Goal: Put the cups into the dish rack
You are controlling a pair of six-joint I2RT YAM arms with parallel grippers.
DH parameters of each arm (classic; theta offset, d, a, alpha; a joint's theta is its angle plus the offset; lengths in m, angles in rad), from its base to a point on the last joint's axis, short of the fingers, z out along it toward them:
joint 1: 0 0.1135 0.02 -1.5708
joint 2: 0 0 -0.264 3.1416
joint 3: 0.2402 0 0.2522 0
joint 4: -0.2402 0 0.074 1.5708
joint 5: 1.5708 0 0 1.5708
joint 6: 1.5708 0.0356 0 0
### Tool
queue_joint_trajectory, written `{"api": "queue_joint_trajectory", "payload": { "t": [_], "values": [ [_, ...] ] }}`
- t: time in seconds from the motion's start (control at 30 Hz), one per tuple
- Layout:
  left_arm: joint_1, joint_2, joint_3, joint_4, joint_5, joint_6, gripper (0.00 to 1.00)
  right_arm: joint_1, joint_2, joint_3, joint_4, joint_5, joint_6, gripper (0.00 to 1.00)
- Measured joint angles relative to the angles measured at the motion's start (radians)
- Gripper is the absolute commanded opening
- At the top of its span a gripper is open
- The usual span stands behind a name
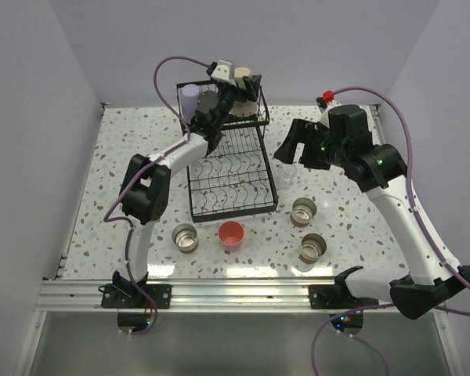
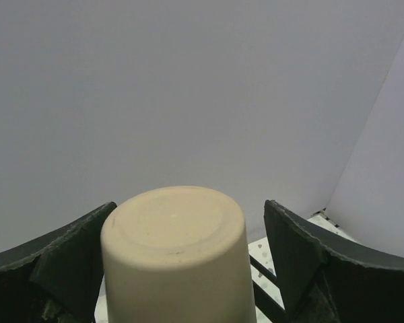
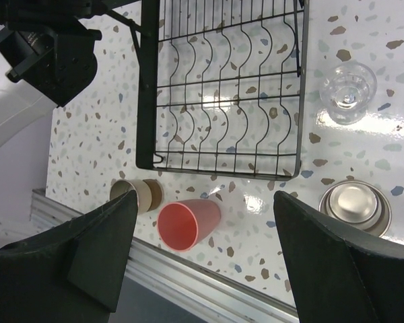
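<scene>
Place: robot lab test cell
Walls: plain white panels (image 1: 39, 117) around the table (image 1: 125, 149)
Mounting: left arm (image 1: 153, 176), right arm (image 1: 399, 211) bolted to aluminium rail (image 1: 235, 294)
Wiring: loose purple cables (image 1: 407, 145)

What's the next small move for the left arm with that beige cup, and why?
Probably draw the left gripper straight back off the beige cup: its fingers stand open, a gap showing on one side, and the cup is at the dish rack's upper basket.

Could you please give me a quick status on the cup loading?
Left end effector open around upturned beige cup at dish rack, upper basket. Right end effector open, empty. Red-pink cup, glass, three metal cups not yet racked. No obstruction seen.
</scene>
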Motion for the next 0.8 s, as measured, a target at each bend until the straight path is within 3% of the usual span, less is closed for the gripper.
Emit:
{"api": "queue_joint_trajectory", "payload": {
  "t": [0.13, 0.5, 0.8],
  "values": [
    [0.001, -0.002, -0.001, -0.004, -0.005, -0.001, 1.00, 0.000, 0.000, -0.002, 0.003, -0.003, 0.000, 0.85],
    [0.001, -0.019, -0.014, -0.048, 0.011, -0.002, 1.00, 0.000, 0.000, -0.016, 0.007, -0.006, 0.000, 0.85],
    [0.001, -0.046, 0.110, -0.166, 0.051, -0.002, 1.00, 0.000, 0.000, -0.027, 0.013, -0.019, 0.001, 0.85]
  ]
}}
